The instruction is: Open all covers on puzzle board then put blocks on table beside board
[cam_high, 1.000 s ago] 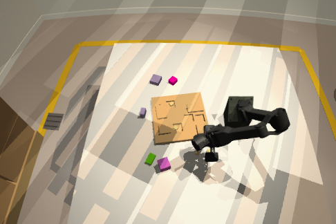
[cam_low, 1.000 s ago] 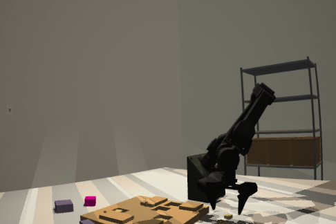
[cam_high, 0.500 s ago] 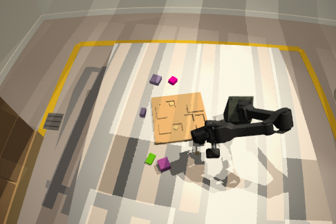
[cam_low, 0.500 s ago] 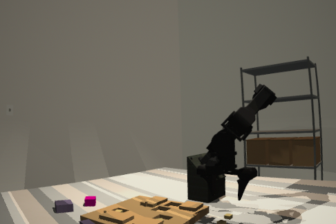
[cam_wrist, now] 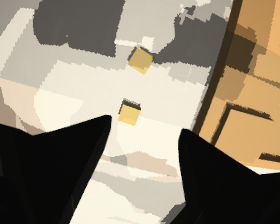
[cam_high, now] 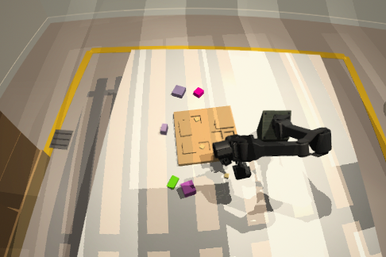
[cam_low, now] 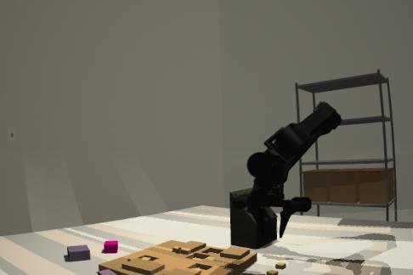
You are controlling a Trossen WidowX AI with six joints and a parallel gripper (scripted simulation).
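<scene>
Step in hand, as judged: unloading; latest pieces set down, hand leaving. Two small yellow blocks rest on the pale striped surface, beside the tan wooden puzzle board. Jaws: partly spread, released, nothing between them. Yellow patches show in the board's openings; probably blocks left to lift. Next: raise clear of the placed pair, check those wells, then align over one.
</scene>
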